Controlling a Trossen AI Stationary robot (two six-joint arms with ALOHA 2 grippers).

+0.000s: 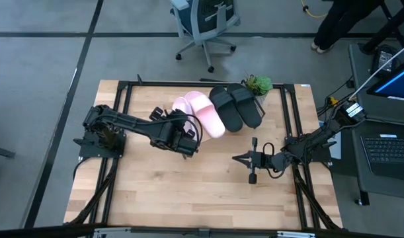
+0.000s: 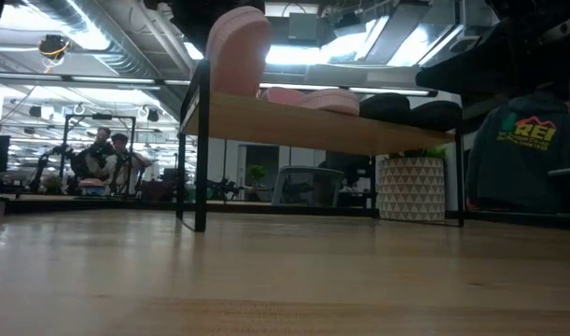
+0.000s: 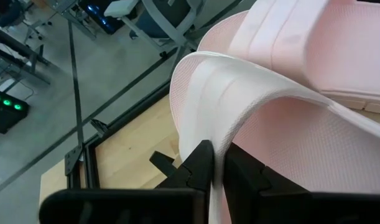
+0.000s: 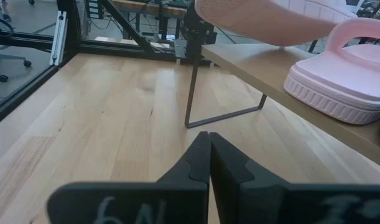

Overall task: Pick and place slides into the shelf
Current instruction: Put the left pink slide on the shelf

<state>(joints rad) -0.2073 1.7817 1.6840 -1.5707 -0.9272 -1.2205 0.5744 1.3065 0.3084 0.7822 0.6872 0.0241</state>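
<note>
The shelf (image 2: 294,121) is a slanted light-wood board on thin black legs. On it lie a pink slide (image 2: 312,96) and two black slides (image 1: 236,106). The second pink slide (image 1: 181,106) stands steeply tipped over the shelf's left end (image 2: 238,51), with my left gripper (image 3: 217,158) shut on its strap. In the right wrist view its sole (image 4: 264,18) hangs above the board's edge. My right gripper (image 1: 239,158) waits shut over the tabletop right of centre, holding nothing. My left gripper pinches the pink slide's wide strap at its edge (image 3: 216,134) between its two fingers, one finger inside the strap's arch and one outside. The slide is tilted up on end. Its lower end is at the shelf's top; whether it rests there I cannot tell.
A green plant in a white patterned pot (image 1: 258,86) stands at the shelf's right end. Black frame rails (image 1: 122,112) run along the table's left and right sides. The wooden tabletop (image 1: 188,192) stretches in front of the shelf. An office chair and people are beyond the table.
</note>
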